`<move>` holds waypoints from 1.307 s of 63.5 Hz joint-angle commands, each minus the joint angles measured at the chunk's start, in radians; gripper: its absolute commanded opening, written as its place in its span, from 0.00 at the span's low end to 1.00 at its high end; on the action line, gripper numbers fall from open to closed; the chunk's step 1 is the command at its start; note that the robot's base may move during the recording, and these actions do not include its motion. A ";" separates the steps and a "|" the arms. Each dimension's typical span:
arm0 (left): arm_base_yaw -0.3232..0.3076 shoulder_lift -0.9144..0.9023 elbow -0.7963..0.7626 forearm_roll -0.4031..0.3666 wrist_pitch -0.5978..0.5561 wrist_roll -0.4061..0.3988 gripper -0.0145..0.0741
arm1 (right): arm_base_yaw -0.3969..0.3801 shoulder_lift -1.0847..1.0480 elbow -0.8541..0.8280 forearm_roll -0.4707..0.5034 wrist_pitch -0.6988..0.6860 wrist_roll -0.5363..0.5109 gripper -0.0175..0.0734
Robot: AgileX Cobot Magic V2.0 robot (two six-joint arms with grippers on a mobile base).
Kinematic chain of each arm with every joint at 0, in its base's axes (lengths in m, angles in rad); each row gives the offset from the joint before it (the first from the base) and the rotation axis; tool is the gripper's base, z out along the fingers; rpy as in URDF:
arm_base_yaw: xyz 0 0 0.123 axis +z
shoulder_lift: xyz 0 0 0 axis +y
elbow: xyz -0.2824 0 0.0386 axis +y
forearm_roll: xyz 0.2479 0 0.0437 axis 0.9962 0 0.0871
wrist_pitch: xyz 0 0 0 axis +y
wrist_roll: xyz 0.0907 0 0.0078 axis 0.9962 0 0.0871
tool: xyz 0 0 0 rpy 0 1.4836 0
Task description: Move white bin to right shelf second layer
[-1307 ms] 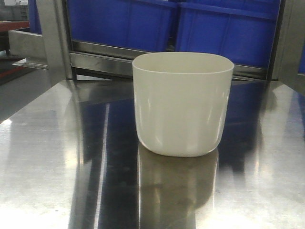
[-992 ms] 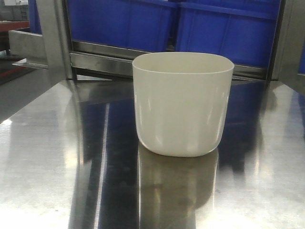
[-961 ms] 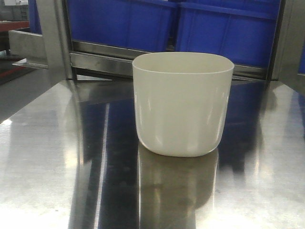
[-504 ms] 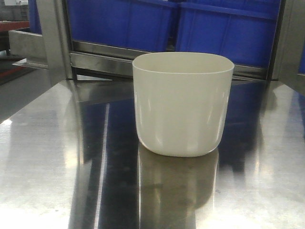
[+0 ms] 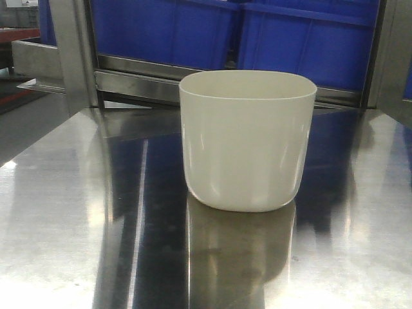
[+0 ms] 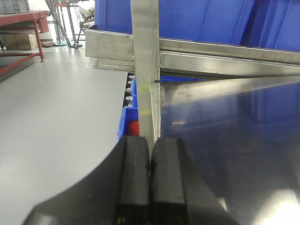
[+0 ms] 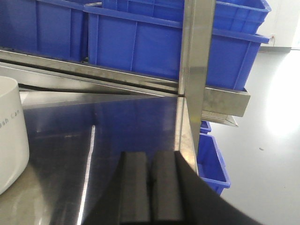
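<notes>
Front-facing view shows the bin (image 5: pixel 248 138) upright on the mirror-like steel surface (image 5: pixel 64 225), mouth up, nothing visible inside it and nothing touching it. In the right wrist view only a slice of its wall (image 7: pixel 9 136) shows, ahead and well to the left of the right fingers (image 7: pixel 150 157); faint grey lettering on it is cut off by the frame. The left fingers (image 6: pixel 149 145) do not have it in view at all. Both pairs are pressed together, pad to pad, holding nothing. The bin looks like thin, smooth plastic: probably light, fairly stiff, and slippery on its glossy, tapering walls. A pinch over the rim, one finger inside and one outside, seems the surest hold, or a squeeze high on opposite walls. Blue crates (image 5: pixel 302 38) fill the rack behind it, and a steel post (image 7: pixel 197 70) stands just ahead and right of the right fingers. The roller level meant to receive the bin cannot be made out for certain in any view.
</notes>
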 commanded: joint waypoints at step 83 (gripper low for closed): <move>-0.004 -0.015 0.037 0.000 -0.087 -0.003 0.26 | 0.396 1.154 -0.946 -0.180 0.462 0.506 0.62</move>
